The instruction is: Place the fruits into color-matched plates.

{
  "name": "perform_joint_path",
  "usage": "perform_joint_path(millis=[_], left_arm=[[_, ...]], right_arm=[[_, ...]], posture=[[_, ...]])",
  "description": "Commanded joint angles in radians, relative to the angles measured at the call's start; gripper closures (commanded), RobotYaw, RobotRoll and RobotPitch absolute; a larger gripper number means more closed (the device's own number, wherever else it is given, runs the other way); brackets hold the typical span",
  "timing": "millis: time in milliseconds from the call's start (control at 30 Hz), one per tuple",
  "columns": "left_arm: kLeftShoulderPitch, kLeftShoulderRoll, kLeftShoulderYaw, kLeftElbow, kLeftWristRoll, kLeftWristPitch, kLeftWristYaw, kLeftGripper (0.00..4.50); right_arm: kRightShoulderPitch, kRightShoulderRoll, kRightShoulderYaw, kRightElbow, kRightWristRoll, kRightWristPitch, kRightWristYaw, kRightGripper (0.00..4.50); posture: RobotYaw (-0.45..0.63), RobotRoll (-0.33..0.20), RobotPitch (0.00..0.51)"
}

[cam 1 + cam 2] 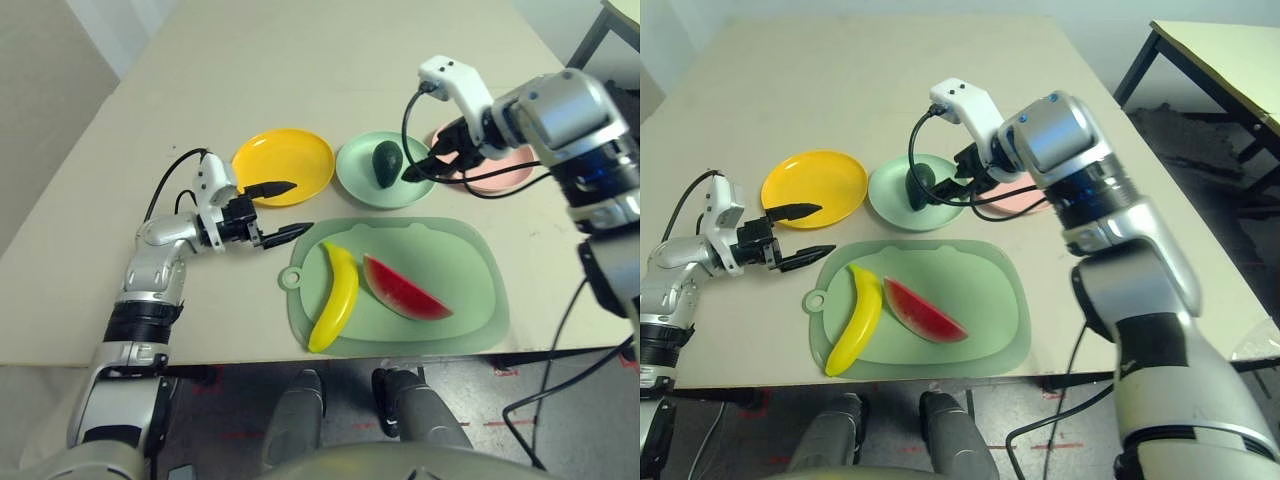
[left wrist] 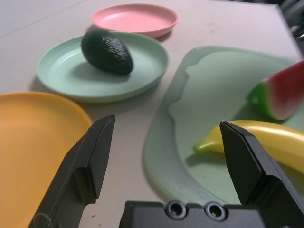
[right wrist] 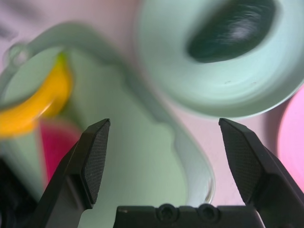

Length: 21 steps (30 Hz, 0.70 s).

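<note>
The avocado [image 1: 387, 163] was lying in the green plate [image 1: 362, 182], colour already matched, so nothing was being held. The right gripper [image 1: 437, 161] was seen above that plate's right edge, fingers apart and empty. The banana [image 1: 335, 296] and watermelon wedge [image 1: 404, 288] were still on the mat [image 1: 470, 300], left half and centre. The left gripper [image 1: 283, 210], fingers spread, was held level between the yellow plate [image 1: 300, 150] and the mat's left edge, probably lined up for the banana. The pink plate [image 2: 135, 19] was unfilled.
</note>
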Motion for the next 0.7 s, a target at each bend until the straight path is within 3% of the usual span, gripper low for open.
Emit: perform_joint_path(millis=[33,133,267,333,400,700], left_arm=[[-0.016,0.008,0.0,0.046,-0.004,-0.023,-0.045,0.0],[-0.03,0.0,-0.002,0.07,-0.003,-0.035,-0.064,0.0],[-0.037,-0.006,-0.004,0.087,0.001,-0.04,-0.074,0.0],[-0.039,-0.005,-0.007,0.097,0.008,-0.049,-0.081,0.0],[-0.04,-0.004,-0.007,0.102,0.01,-0.055,-0.085,0.0],[-0.018,0.0,-0.003,0.087,0.003,-0.052,-0.096,0.0]], right_arm=[[0.111,-0.16,0.089,-0.237,-0.102,-0.44,0.109,0.04],[0.225,-0.269,0.093,-0.31,-0.221,-0.935,0.228,0.04],[0.306,-0.286,0.021,-0.361,-0.209,-1.205,0.341,0.04],[0.315,-0.278,0.008,-0.409,-0.187,-1.103,0.371,0.04],[0.295,-0.237,0.009,-0.445,-0.164,-0.841,0.351,0.04],[0.089,-0.029,0.02,-0.373,-0.051,-0.014,0.218,0.04]], posture=[[-0.05,0.0,0.16],[-0.05,0.0,0.16],[-0.06,0.0,0.154],[-0.06,0.0,0.155],[-0.06,0.0,0.156],[-0.05,0.0,0.161]])
